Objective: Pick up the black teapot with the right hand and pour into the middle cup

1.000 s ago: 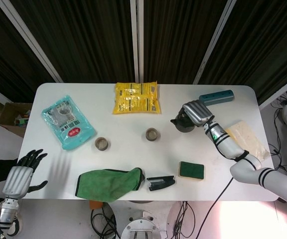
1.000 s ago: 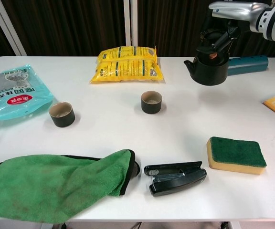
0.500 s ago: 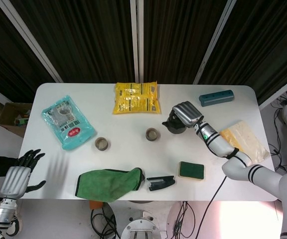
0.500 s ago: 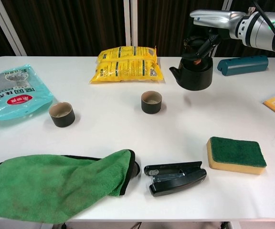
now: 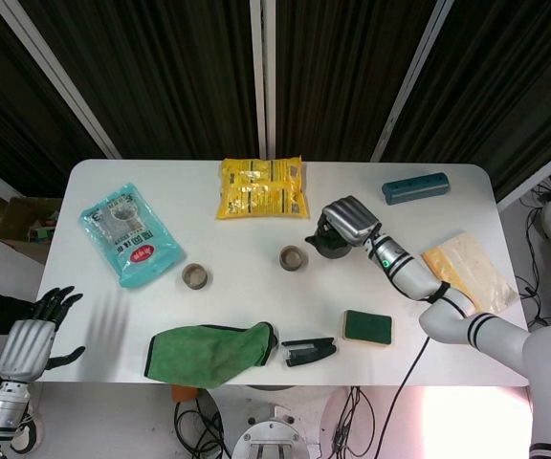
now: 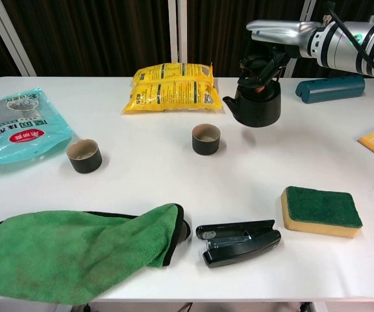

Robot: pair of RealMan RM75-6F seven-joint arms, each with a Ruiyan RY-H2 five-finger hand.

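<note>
Teapot: grasped in my right hand, carried leftward since a second ago, now just beside the cup, pour pending.

White table before dark ribbed wall panels with pale diagonal struts.

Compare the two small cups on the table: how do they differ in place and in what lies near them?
The left cup stands near the blue packet; the right cup stands nearer the yellow packet. The black teapot, held by the right hand, hangs beside the right cup, far from the left cup. Both are dark, upright and open-topped.
</note>
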